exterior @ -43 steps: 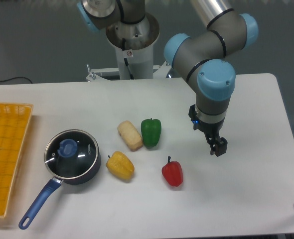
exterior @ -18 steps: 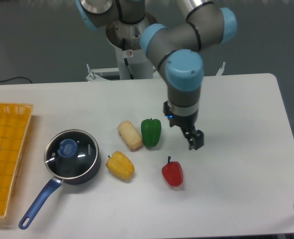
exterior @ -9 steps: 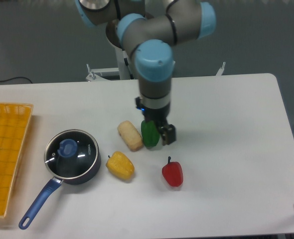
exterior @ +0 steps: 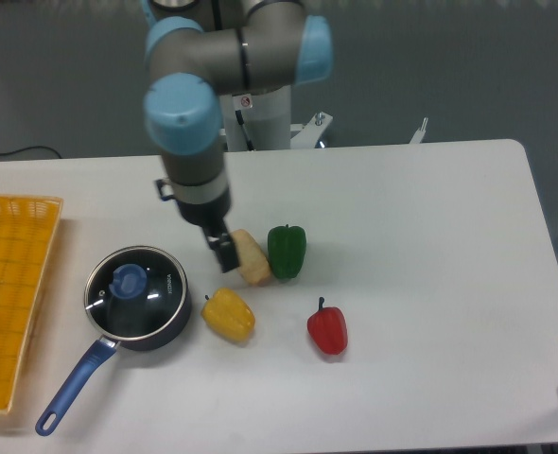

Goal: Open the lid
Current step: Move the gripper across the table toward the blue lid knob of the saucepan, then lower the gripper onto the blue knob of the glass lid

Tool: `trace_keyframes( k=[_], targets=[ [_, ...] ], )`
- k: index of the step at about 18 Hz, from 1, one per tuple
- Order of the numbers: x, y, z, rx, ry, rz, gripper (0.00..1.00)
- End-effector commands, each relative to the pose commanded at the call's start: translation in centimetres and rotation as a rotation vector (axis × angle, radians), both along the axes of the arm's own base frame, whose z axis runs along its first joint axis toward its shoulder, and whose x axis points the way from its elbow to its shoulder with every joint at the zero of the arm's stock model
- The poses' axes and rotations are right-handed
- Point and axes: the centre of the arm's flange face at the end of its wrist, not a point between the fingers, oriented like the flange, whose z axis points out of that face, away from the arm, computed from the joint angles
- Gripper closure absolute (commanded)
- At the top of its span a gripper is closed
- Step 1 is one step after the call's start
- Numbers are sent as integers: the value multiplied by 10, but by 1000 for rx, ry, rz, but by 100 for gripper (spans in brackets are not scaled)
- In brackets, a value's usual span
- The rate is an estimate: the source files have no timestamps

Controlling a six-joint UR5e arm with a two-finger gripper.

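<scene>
My end effector (exterior: 224, 253) hangs just left of centre in the frame, in front of the left end of the pale bread roll (exterior: 249, 257). I cannot tell whether its jaws are parted or closed; from this angle the fingers read as one dark block, and nothing is held between them.

The lid (exterior: 133, 289) sits closed on the dark blue saucepan (exterior: 170, 317) in the lower left, blue knob (exterior: 128, 280) in its middle, the long handle (exterior: 71, 388) running down towards the bottom-left corner. The end effector is near the pan's upper right rim but not over the knob.

To do this well I'd centre above the knob first, make sure the jaws are wide enough to straddle it, then descend straight and close on the knob itself, not the glass. I judge the yellow pepper (exterior: 228, 315) just right of the pan and the orange tray (exterior: 11, 284) on the left edge leave enough room. Then lift vertically so the pan doesn't drag across the surface (exterior: 430, 284).
</scene>
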Motion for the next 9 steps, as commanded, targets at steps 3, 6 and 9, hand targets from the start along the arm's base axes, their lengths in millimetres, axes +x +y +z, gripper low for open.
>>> trace_keyframes(
  k=[3, 6, 9],
  targets=[
    [-2, 7, -9, -6, -7, -5, 0],
    [10, 27, -22, -29, 1, -54, 0],
    [30, 37, -31, -71, 41, -130, 0]
  ],
)
